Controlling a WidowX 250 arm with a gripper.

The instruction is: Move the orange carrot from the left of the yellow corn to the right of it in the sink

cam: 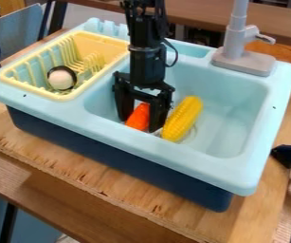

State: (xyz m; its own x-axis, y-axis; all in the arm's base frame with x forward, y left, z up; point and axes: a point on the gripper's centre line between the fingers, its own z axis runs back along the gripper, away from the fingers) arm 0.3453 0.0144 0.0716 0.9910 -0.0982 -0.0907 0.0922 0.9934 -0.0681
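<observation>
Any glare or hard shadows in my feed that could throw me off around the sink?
Camera view: soft light, no hard-edged shadow standing out in the basin; no strong glare on the toy corn; the black end effector reads very dark and partly covers the orange toy.

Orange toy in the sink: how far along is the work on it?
The approach looks done: the end effector is around the orange toy. In hand: perhaps that toy; a firm grip can't be confirmed. Left, probably: lifting it, as it sits in the sink beside the yellow corn.
</observation>
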